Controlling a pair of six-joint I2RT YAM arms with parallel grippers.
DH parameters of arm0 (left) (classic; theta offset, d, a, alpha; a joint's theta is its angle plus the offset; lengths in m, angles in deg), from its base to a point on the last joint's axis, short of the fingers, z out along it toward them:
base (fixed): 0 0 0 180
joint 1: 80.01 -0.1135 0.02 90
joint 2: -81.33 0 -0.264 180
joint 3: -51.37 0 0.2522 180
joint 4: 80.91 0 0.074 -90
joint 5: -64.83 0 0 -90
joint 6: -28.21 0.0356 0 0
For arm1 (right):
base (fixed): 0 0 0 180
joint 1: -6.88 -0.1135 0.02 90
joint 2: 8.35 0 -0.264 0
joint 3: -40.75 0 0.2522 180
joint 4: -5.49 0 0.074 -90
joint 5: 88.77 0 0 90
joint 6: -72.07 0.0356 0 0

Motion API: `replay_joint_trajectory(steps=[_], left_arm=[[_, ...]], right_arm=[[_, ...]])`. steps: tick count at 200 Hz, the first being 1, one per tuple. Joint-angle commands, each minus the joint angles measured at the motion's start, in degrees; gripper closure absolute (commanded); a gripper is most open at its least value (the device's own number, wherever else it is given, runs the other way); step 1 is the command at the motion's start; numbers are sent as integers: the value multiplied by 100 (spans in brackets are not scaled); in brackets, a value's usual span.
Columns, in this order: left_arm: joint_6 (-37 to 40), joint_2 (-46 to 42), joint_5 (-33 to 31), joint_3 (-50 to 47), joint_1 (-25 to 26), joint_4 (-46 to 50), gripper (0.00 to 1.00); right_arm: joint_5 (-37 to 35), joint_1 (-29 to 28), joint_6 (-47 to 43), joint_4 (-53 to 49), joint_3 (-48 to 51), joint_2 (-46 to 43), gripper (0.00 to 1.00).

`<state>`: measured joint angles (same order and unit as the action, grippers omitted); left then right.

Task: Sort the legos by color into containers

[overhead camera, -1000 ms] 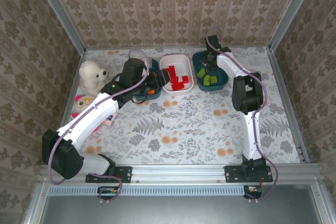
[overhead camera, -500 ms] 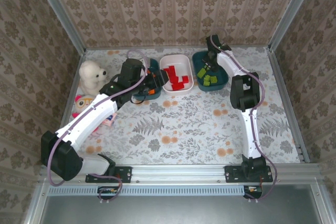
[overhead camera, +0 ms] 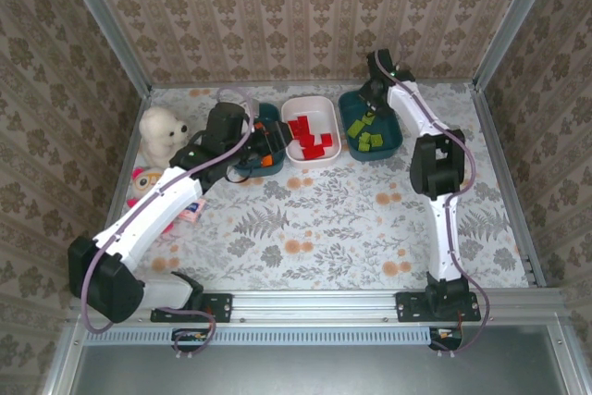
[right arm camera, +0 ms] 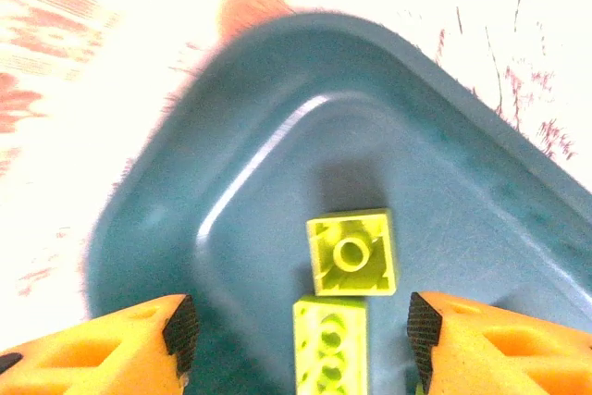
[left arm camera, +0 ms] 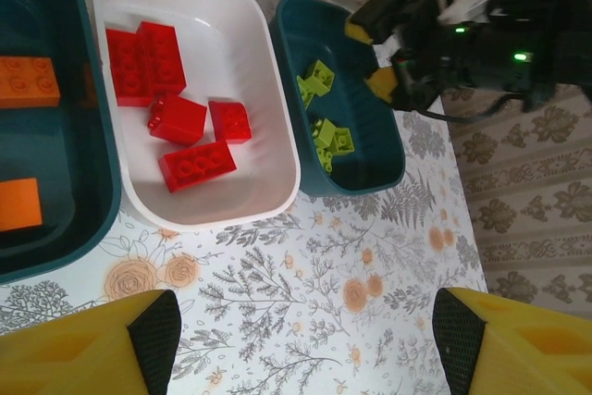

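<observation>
We see left claw (left arm camera: 305, 330), right claw (right arm camera: 296, 326) wide, empty. Green lego (right arm camera: 351, 253) beneath right claw: we judge light, rigid, slick; pinch flat sides.

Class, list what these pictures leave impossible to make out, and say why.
Left wrist view: the left teal tub is cut by the left edge, so its orange legos cannot be counted.
Top view: the left arm covers part of that tub.
Right wrist view: the lower green lego is cut by the bottom edge.
</observation>
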<state>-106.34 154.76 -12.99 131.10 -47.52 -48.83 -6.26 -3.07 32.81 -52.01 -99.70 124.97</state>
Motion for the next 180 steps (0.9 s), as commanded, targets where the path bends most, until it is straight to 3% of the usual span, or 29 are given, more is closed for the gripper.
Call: replay_joint_trajectory(steps=[1, 37, 66, 68, 72, 74, 111, 125, 129, 132, 147, 164, 180], left_arm=[[118, -440, -64, 6, -113, 268, 25], [153, -972, -109, -272, -277, 653, 25], [273, -1361, -142, -455, -379, 1073, 24], [277, -1382, -139, -474, -382, 1095, 24], [277, -1425, -131, -513, -399, 1140, 24], [280, -1453, -123, -535, -401, 1156, 24], [337, -1871, -32, -867, -485, 1447, 23], [330, -2019, -107, -976, -489, 1570, 15], [317, -2061, -142, -1013, -489, 1608, 3], [308, -2100, -172, -1040, -496, 1632, 0], [316, -2263, -399, -1154, -515, 1811, 0], [488, -2352, -988, -1188, -515, 2241, 0], [628, -2366, -1889, -1205, -519, 2673, 0]], right_arm=[[-378, -333, -810, 220, 505, -1504, 34], [-583, -850, -1296, 813, 2714, -3568, 29], [-658, -1311, -1562, 650, 4311, -5159, 22], [-658, -1337, -1566, 605, 4421, -5261, 19], [-638, -1381, -1559, 529, 4620, -5527, 3], [-629, -1409, -1552, 489, 4716, -5644, 1], [-129, -1597, -1566, -96, 6323, -7482, 0], [118, -1597, -1709, -175, 6755, -8068, 0], [143, -1598, -1715, -189, 6846, -8219, 0], [131, -1597, -1724, -213, 6895, -8320, 0], [-318, -1597, -1669, -374, 7033, -8597, 0], [-1497, -1589, -1362, -646, 7045, -8524, 0], [-1942, -1562, -2125, 174, 7441, -8510, 0]])
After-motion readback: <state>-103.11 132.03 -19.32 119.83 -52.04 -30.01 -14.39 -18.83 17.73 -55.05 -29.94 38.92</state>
